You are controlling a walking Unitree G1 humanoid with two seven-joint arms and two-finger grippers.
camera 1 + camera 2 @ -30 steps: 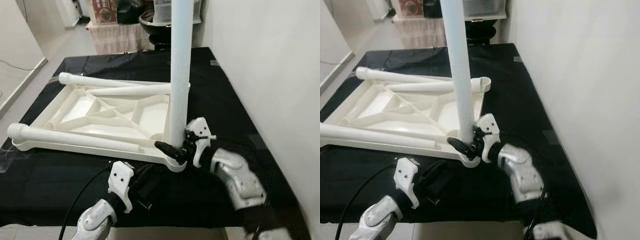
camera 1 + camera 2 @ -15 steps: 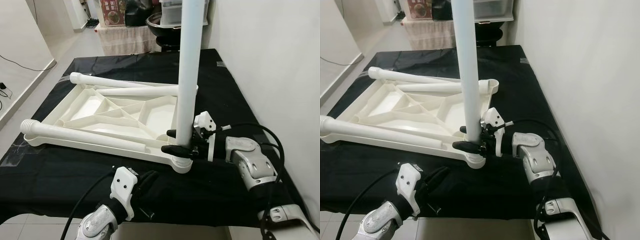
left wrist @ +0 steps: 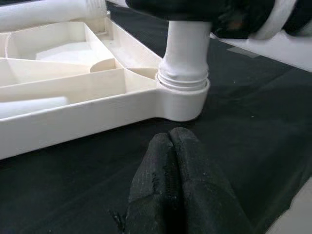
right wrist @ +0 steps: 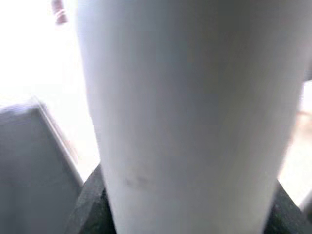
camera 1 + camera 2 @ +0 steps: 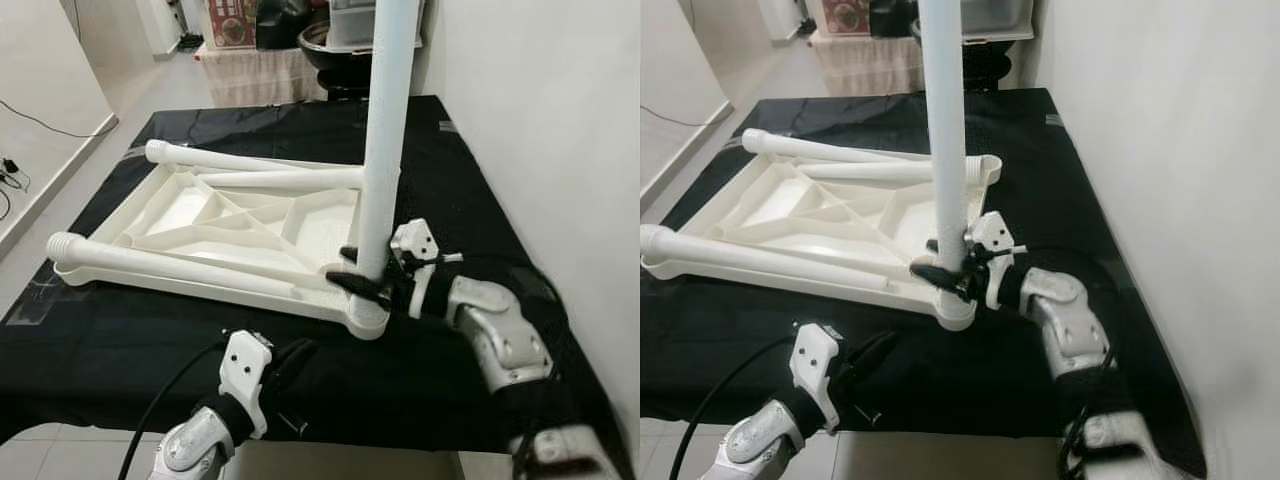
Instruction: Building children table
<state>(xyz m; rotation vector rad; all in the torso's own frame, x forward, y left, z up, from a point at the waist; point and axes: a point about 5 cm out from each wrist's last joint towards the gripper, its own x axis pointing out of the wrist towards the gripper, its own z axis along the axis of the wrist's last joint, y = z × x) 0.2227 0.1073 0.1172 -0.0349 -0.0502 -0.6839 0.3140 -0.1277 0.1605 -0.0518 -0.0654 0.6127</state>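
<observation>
Cream-white tabletop (image 5: 190, 215), upside down, with matching cream legs (image 5: 170, 265); the upright leg (image 5: 385, 140) at 3 o'clock looks paler, bluish-white. Plain black cloth (image 5: 120, 350) covers the bench. Right pincer (image 5: 362, 268): black fingers, silver arm, white mount.

Your right gripper (image 5: 362, 272) has changed its hold on the upright leg (image 5: 385, 140): a second ago it gripped from low at the socket with the forearm angled up from below, half a second ago it reached in level, and now it clasps the leg just above the corner socket (image 5: 366, 316) with the forearm angled down again. Your head camera has shifted, so the tabletop (image 5: 200, 225) sits slightly differently in frame.
</observation>
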